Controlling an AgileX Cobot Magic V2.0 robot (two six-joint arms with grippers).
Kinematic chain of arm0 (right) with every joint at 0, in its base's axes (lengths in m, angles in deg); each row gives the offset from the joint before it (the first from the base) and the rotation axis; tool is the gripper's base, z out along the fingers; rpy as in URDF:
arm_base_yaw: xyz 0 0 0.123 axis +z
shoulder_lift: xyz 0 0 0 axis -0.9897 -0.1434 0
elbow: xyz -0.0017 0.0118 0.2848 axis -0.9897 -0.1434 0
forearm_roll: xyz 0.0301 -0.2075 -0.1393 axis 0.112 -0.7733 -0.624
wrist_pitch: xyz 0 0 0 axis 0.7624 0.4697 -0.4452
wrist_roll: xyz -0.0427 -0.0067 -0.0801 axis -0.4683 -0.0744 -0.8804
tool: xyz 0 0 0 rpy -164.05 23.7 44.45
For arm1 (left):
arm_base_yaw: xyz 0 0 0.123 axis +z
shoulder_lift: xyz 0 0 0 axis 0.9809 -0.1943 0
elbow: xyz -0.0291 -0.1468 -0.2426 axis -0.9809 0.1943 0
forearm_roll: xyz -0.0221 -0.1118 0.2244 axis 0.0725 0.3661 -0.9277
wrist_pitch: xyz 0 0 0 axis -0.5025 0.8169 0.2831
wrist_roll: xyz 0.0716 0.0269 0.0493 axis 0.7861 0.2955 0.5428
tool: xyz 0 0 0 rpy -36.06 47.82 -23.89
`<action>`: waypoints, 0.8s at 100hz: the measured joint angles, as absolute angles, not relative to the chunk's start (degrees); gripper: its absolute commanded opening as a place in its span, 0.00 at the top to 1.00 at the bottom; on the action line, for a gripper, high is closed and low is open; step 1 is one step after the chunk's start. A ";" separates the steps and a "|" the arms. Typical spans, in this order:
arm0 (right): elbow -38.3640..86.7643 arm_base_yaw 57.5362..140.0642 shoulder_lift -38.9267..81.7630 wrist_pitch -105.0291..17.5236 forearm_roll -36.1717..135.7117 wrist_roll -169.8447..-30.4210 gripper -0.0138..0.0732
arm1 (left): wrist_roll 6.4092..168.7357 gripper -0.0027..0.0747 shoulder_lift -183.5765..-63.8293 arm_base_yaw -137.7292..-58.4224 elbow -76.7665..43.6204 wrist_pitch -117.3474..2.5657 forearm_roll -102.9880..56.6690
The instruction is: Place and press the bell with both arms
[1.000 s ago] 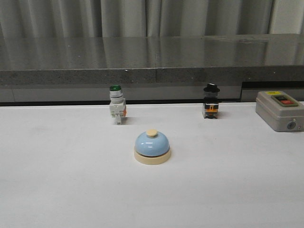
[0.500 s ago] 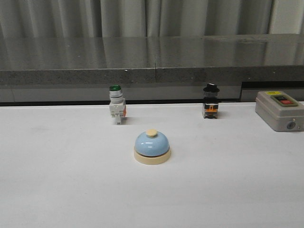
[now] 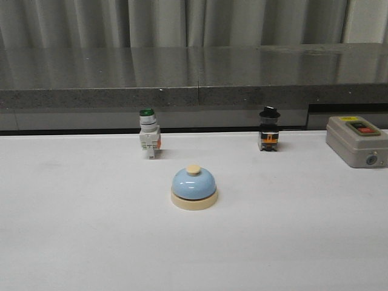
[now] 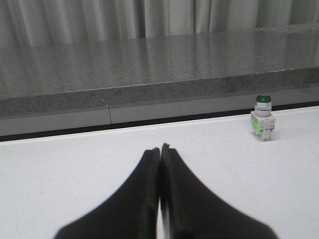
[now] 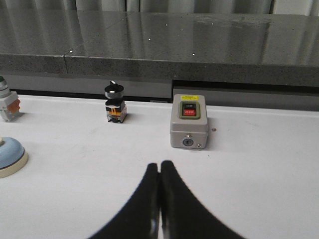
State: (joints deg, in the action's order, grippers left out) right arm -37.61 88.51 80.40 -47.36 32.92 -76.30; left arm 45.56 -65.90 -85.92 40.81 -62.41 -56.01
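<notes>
The pale-blue bell point(image 3: 194, 187) with its cream base and top button stands alone near the middle of the white table; its edge also shows in the right wrist view as the bell point(image 5: 10, 156). No arm appears in the front view. My left gripper point(image 4: 160, 148) is shut with nothing in it, over bare table well short of the green-capped switch. My right gripper point(image 5: 159, 164) is also shut and empty, with the bell off to one side and apart from it.
A green-capped white switch point(image 3: 149, 138) and a black-knobbed switch point(image 3: 269, 131) stand at the back of the table. A grey box with red and black buttons point(image 3: 356, 141) sits at the far right. A dark stone ledge point(image 3: 194, 79) runs behind the table.
</notes>
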 measured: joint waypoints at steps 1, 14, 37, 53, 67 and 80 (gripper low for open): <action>-37.61 88.51 80.40 -47.47 32.92 -76.30 0.91 | 45.56 0.99 -65.90 -85.92 40.81 -62.41 -56.01; -37.82 88.51 80.40 -49.05 33.15 -76.30 0.91 | 45.56 0.99 -65.90 -85.92 40.81 -62.41 -56.01; -37.82 88.51 80.40 -49.30 33.15 -76.30 0.91 | 45.56 0.99 -65.90 -85.92 40.81 -62.41 -56.01; -37.82 88.51 80.40 -49.30 33.15 -76.30 0.91 | 45.56 0.99 -65.90 -85.92 40.81 -62.41 -56.01; -37.82 88.51 80.40 -49.30 33.15 -76.30 0.91 | 45.56 0.99 -65.90 -85.92 40.81 -62.41 -56.01; -37.82 88.51 80.40 -49.30 33.15 -76.30 0.91 | 45.56 0.99 -65.90 -85.92 40.81 -62.41 -56.01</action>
State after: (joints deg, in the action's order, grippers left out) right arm -37.82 88.51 80.40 -49.30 33.15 -76.30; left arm 45.56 -65.90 -85.92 40.81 -62.41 -56.01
